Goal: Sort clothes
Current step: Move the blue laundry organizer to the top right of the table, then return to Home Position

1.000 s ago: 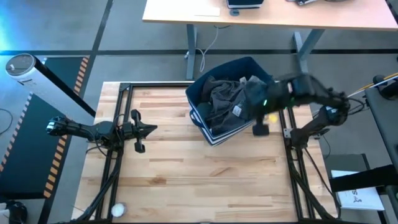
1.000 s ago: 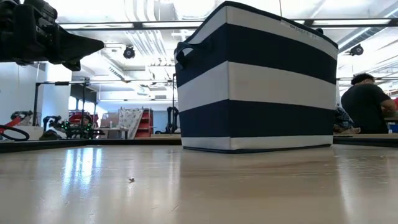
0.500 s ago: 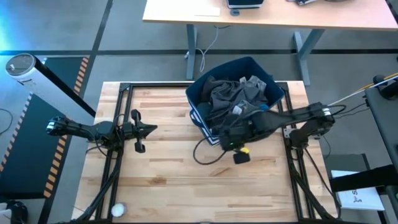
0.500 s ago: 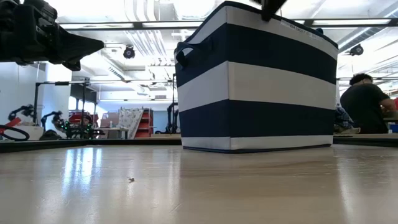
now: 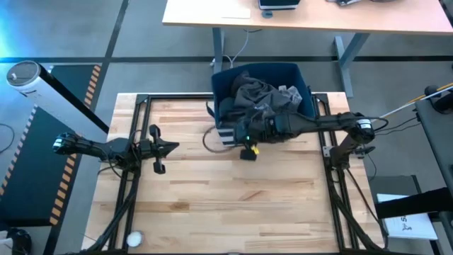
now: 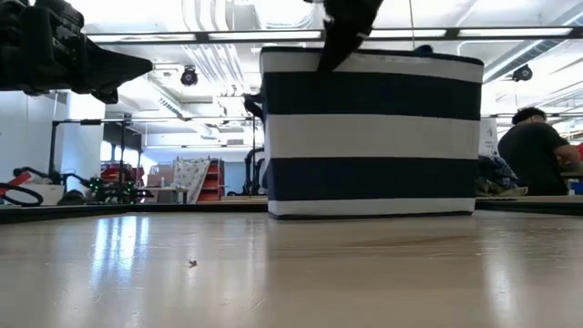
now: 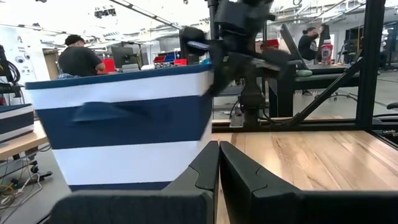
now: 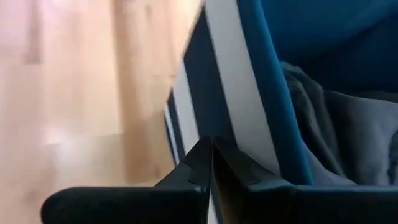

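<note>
The clothes, a dark charcoal and grey heap (image 5: 258, 95), lie inside the navy bin with white stripes (image 5: 283, 71) at the table's far middle. Grey cloth (image 8: 348, 124) also shows over the bin's rim in the right wrist view. My right gripper (image 5: 244, 134) is shut and reaches in from the table's right to the bin's near wall (image 6: 364, 137), close to its left corner and near the rim. Above the table's left side, my left gripper (image 5: 173, 146) is shut on nothing and points at the bin. My right gripper's shut fingertips (image 8: 208, 149) lie against the outer side of the bin's striped near wall (image 8: 230, 118), just below the rim and near its left corner. The arm comes in roughly level from the table's right. The bin stands upright on the table.
Black frame rails (image 5: 134, 127) run along the table's left and right sides. A small white ball (image 5: 133, 239) lies at the near left corner. A desk (image 5: 304, 18) stands beyond the far edge. Bare wood (image 5: 233, 198) fills the table's near half.
My right gripper has swung from the bin's right side across its near side toward the table's left. The bin has slid toward the far edge and turned about. It now stands square to the table's edges, with the clothes still inside.
</note>
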